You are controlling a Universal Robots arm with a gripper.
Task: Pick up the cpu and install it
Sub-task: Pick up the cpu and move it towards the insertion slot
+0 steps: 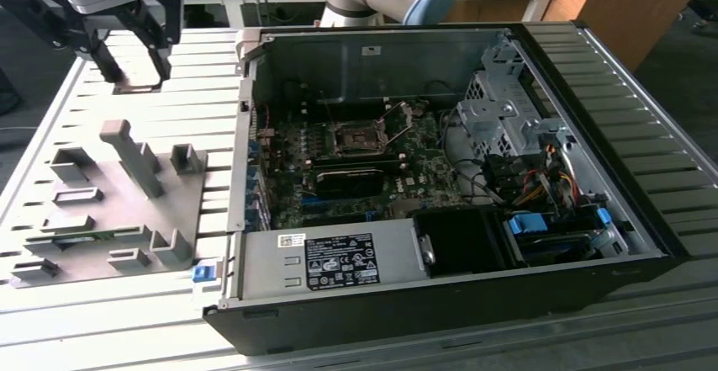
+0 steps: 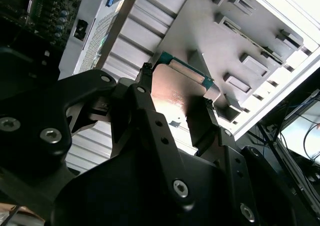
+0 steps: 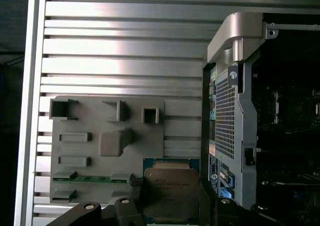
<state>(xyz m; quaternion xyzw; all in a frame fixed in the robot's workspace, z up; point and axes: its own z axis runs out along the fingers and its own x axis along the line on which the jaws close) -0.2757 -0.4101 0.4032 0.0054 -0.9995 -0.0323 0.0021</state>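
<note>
My gripper (image 1: 137, 83) hangs at the far left of the exterior view, above the slatted table and apart from the open computer case (image 1: 449, 169). It is shut on the cpu (image 3: 170, 191), a small flat square chip with a silvery top and a green rim. In both wrist views the black fingers (image 2: 145, 94) press on two opposite edges of the cpu (image 2: 177, 89). The cpu (image 1: 137, 88) is held off the table. The dark metal-framed socket (image 1: 361, 140) sits in the motherboard inside the case, with nothing in it that I can see.
A grey fixture plate (image 1: 113, 203) with raised blocks and slots lies on the table left of the case; a long green memory stick (image 3: 90, 178) rests in one slot. The case walls, a drive cage (image 1: 499, 106) and cable bundles (image 1: 539, 186) crowd the case's right side.
</note>
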